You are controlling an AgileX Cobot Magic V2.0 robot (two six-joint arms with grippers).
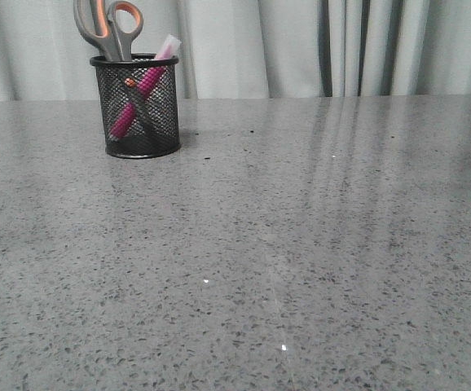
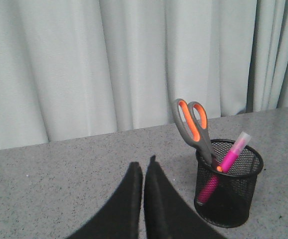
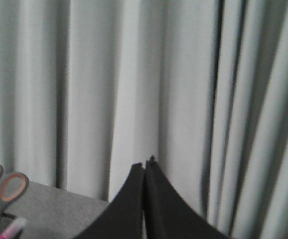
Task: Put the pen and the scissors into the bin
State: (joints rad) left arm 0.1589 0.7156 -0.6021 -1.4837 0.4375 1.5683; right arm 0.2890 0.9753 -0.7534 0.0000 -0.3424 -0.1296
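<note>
1. We see the bin (image 1: 135, 106), a small round cup of black wire mesh with a solid black rim and base, standing upright on the grey speckled surface (image 1: 284, 244), just in front of the pale pleated curtain (image 1: 301, 45).
2. The scissors (image 1: 109, 28) stand inside the bin, blades down; their dark grey handles, lined in orange, rise above its rim, and the orange pivot screw shows through the mesh.
3. The pen (image 1: 142, 90) also sits inside the bin, leaning across the scissors' blades; its magenta-pink barrel shows through the mesh and its translucent whitish cap pokes past the rim.
4. The surface around the bin looks polished and stone-like, with faint reflections of the curtain folds.
5. Our left hand (image 2: 143, 172) hangs near the bin, not touching it; its smooth black tapered fingers are pressed together, holding nothing.
6. Our right hand (image 3: 144, 169) is likewise closed and empty, farther from the bin, facing the curtain.
</note>
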